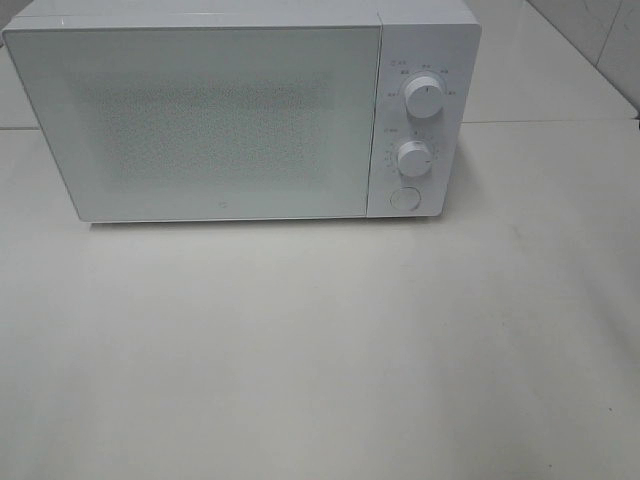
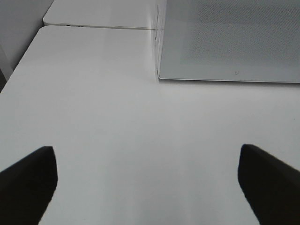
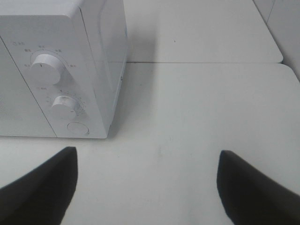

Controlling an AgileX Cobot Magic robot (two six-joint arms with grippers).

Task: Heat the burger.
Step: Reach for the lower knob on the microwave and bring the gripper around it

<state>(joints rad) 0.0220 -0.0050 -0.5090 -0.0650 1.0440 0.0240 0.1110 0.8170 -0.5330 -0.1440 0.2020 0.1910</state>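
Gaping empty, left claw (image 2: pixel 145 157) and right claw (image 3: pixel 146 159) face the closed microwave (image 1: pixel 200 120).

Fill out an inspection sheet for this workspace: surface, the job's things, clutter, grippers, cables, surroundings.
Surface: white table, bare in front of the appliance.
Job's things: burger not seen in any view; white microwave stands at the back, door shut, with upper knob, lower knob and round button on its panel.
Clutter: nothing seen.
Grippers: left gripper open and empty above the table; right gripper open and empty, near the panel end of the microwave.
Cables: nothing seen.
Surroundings: second tabletop abuts behind, with a seam between the two.
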